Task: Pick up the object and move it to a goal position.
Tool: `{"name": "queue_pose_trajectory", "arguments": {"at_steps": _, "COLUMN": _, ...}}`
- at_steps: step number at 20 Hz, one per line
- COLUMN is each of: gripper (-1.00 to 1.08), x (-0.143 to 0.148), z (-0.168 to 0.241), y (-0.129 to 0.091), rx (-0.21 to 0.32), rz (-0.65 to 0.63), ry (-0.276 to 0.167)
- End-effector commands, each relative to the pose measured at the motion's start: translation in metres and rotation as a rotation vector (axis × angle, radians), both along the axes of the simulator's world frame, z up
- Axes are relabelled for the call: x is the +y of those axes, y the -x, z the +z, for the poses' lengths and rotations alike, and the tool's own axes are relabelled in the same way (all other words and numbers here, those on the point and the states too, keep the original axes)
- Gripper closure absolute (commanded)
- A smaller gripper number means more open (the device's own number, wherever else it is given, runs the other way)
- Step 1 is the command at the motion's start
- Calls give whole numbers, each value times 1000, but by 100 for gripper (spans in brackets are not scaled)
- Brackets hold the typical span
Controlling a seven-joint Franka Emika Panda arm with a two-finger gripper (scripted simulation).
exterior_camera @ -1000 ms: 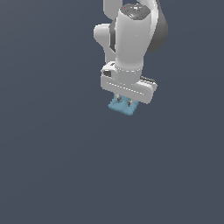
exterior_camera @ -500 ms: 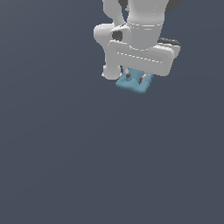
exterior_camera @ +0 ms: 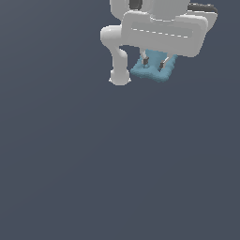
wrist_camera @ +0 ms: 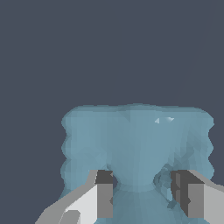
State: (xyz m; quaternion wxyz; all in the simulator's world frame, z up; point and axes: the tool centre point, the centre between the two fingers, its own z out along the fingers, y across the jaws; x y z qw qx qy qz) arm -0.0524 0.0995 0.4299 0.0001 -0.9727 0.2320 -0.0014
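Observation:
The object (exterior_camera: 168, 73) is a small teal-blue flat block with bumpy edges, seen near the top of the exterior view, just under the wide white hand. My gripper (exterior_camera: 153, 64) is shut on the object, its two dark-tipped fingers pressing into it from either side. In the wrist view the object (wrist_camera: 135, 135) fills the middle, with its recessed centre between the fingers (wrist_camera: 104, 197). The gripper (wrist_camera: 143, 192) holds it around its middle. The hand hides the block's far edge in the exterior view.
A white arm link (exterior_camera: 118, 61) hangs down at the exterior view's left of the hand. Plain dark grey-blue ground (exterior_camera: 117, 178) stretches all around, with no other objects or goal mark visible.
The gripper has risen and shifted toward the exterior view's right, growing larger in the picture. The teal block has travelled with it between the fingers.

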Motion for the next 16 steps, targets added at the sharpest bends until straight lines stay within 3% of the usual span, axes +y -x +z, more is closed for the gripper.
{"name": "queue_pose_trajectory", "arguments": {"at_steps": 1, "gripper": 108, "x": 3, "z": 9, "y": 1, "rx": 2, "rz": 0, "ry": 0}}
{"name": "queue_pose_trajectory", "arguments": {"at_steps": 16, "gripper": 108, "x": 1, "z": 23, "y": -6, "rx": 2, "rz": 0, "ry": 0}}
